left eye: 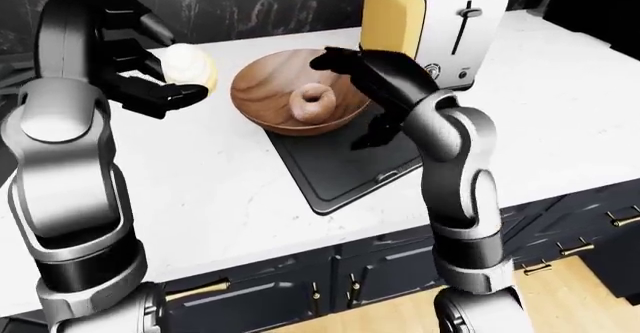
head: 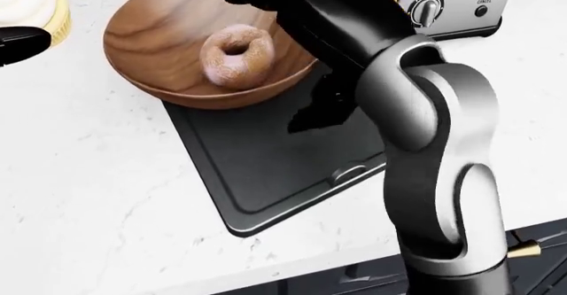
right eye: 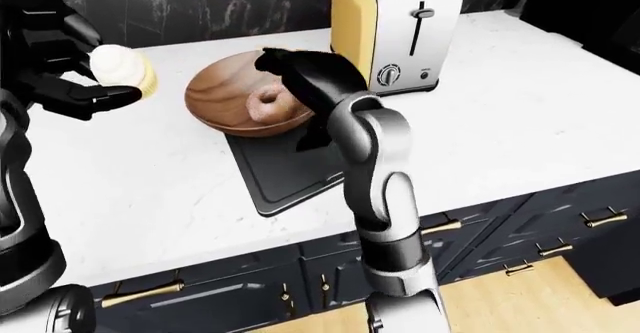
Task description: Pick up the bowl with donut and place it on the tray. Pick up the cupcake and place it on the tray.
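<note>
Two arms are showing in the left-eye view. The left robot hand (left eye: 150, 85) is holding up the cupcake (left eye: 190, 66), with its fingers closed around it. The wooden bowl (left eye: 262, 93) is sitting on the top end of the black tray (left eye: 335, 172) on the white tabletop (left eye: 220, 198), with the donut (left eye: 314, 102) inside. The right robot hand (left eye: 345, 63) is hovering over the bowl's right rim, fingers spread, holding nothing. A yellow toaster (left eye: 425, 18) is standing just beside the bowl.

Looking at the head view, the right arm is covering the tray's right side and part of the bowl's rim. The donut is lying in plain sight. The cupcake is cut off at the top left corner, and only a black fingertip (head: 22, 42) of the left robot hand is peeking in.

Looking at the right-eye view, the left robot hand is cut off at the left edge. Dark cabinets (right eye: 230, 288) are sitting under the tabletop.
</note>
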